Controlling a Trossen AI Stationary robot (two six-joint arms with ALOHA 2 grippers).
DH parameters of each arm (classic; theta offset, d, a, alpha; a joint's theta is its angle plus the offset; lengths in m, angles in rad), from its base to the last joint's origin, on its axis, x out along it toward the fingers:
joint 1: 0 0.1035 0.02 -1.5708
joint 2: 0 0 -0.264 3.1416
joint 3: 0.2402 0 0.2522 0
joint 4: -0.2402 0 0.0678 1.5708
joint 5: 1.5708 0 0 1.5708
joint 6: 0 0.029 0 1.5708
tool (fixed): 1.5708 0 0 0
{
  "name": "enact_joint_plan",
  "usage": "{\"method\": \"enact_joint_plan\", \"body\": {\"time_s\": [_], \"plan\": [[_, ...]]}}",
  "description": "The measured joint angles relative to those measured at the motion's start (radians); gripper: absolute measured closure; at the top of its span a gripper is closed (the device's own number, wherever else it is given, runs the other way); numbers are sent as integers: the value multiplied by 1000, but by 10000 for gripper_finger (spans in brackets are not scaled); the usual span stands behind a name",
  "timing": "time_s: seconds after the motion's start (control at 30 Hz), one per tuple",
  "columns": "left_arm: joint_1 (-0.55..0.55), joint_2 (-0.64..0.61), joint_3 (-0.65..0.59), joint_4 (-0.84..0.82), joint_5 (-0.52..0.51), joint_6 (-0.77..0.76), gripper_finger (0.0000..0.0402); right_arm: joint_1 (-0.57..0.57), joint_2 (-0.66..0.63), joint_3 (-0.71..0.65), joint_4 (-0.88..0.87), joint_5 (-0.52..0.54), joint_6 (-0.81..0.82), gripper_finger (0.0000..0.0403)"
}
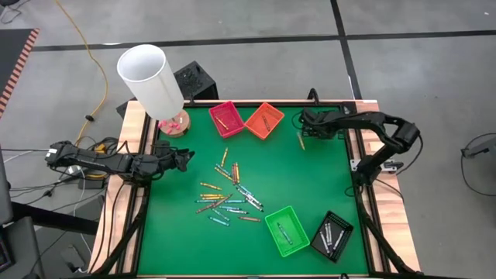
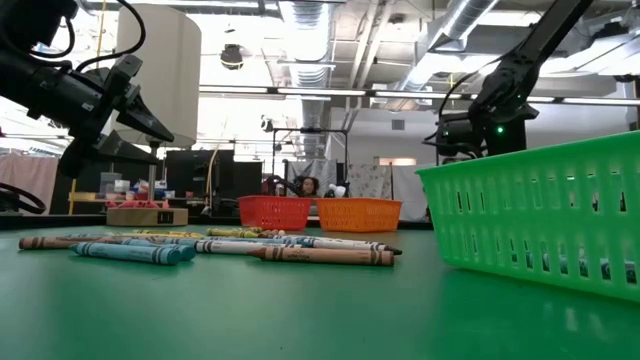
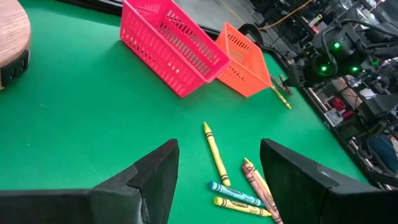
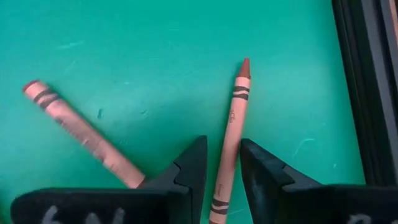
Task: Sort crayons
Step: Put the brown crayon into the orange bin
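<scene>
Most of the sorting is left to do. Taking the loose pile of crayons (image 1: 227,195) at the middle of the green surface (image 1: 310,182) as the landmark, the left gripper (image 1: 180,159) hovers just up and to the left of it, fingers (image 3: 149,180) spread wide and holding nothing; its wrist view looks past them onto the pile's nearest crayons. The pile itself counts some twenty sticks, yellow, orange, brown, teal and pale, lying crossed over one another, none yet placed.

Beyond the pile, at the surface's far edge, stand a pink tray (image 1: 226,118) and an orange tray (image 1: 264,120) side by side; each appears to hold only a crayon or two. Right of the orange tray, well apart from the pile, the right gripper (image 4: 222,163) is down at the surface with a brown crayon (image 4: 230,138) standing between its narrowly parted fingers (image 4: 186,171); whether they already pinch it cannot be told. A second tan crayon (image 4: 79,133) lies beside it.

Below and right of the pile sit a green tray (image 1: 287,230) with one teal crayon inside and a black tray (image 1: 332,235) with a few sticks inside.
</scene>
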Motion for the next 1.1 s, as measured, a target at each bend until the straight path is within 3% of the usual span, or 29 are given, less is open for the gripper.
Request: {"method": "enact_joint_plan", "body": {"time_s": [0.3, 0.6, 0.87, 1.1], "plan": [[0, 0, 0, 0, 13, 2, 186, -4, 0, 0, -6, -23, 2, 395], [0, 0, 0, 0, 27, 10, 186, 13, -29, -4, 1, -29, 2, 399], [0, 0, 0, 0, 27, 10, 186, 53, -170, -6, 27, -47, -2, 401], [0, 0, 0, 0, 23, 9, 186, 142, -274, -5, 280, -44, -37, 402]]}}
